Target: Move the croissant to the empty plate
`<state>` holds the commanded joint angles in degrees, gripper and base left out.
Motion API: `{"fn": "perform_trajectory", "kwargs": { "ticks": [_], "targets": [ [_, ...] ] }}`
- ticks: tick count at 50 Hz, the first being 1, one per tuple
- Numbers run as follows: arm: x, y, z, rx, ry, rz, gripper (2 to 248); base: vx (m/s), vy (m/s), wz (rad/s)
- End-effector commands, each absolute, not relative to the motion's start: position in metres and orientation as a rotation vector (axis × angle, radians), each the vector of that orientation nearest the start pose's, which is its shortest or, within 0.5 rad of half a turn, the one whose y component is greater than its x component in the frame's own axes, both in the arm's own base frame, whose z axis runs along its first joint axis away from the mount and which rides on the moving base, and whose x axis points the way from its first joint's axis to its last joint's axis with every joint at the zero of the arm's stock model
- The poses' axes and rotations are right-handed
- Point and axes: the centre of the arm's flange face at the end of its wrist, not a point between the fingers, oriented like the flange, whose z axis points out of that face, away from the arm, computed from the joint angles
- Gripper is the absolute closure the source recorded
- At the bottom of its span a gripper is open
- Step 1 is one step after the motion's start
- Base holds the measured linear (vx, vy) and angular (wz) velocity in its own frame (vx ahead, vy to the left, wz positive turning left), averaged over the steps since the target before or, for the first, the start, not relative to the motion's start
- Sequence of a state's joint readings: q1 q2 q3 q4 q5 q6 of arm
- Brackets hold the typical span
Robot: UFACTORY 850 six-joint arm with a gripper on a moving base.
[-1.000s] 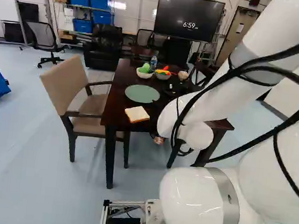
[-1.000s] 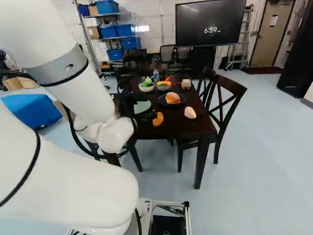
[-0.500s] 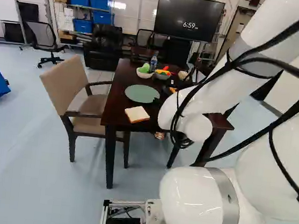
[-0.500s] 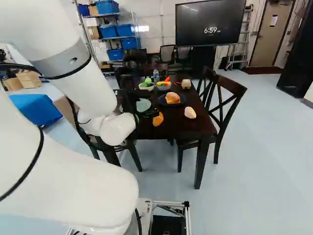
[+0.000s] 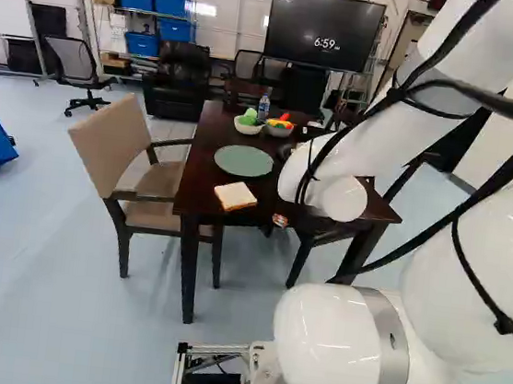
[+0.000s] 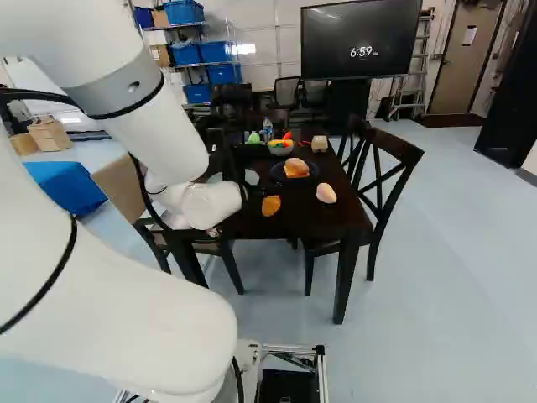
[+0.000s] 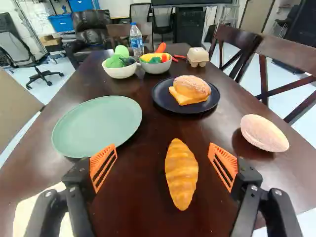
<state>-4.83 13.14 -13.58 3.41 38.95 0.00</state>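
Note:
In the right base view my gripper [image 6: 245, 153] shows as a dark shape over the table, partly hidden by the arm. Seen in the wrist view, the gripper [image 7: 163, 148] is open, its orange pads wide apart. The golden-brown croissant [image 7: 181, 175] lies on the dark table between and below the fingers, nearer the finger on the seashell-like item's side, with neither touching it. Beside the other finger is the empty green plate [image 7: 98, 126], also plain in the left base view [image 5: 243, 161]. The arm hides the croissant there; the right base view shows the croissant [image 6: 271, 206].
A bread slice [image 5: 236, 196] lies near the table edge. A dark plate [image 7: 165, 102] holds a sandwich [image 7: 190, 90]. Around them are a pale pink oval item [image 7: 264, 132], two bowls of toy produce [image 7: 120, 72], a bottle [image 7: 136, 41] and an egg carton [image 7: 197, 57]. Chairs flank the table.
The arm has shifted against its base joint; in the right base view its wrist and gripper moved rightward and up, uncovering the chair back. The base, croissant and plates have stayed put.

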Motion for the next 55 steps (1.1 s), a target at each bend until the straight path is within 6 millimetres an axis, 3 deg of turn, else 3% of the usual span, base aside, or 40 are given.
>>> {"fn": "perform_trajectory", "kwargs": {
  "ticks": [33, 55],
  "targets": [
    [0.326, -0.037, 0.408, -2.802, 0.243, -1.500, 3, 0.000, 0.000, 0.000],
    [0.350, -0.043, 0.423, -2.875, 0.234, -1.354, 3, 0.000, 0.000, 0.000]
  ]
}}
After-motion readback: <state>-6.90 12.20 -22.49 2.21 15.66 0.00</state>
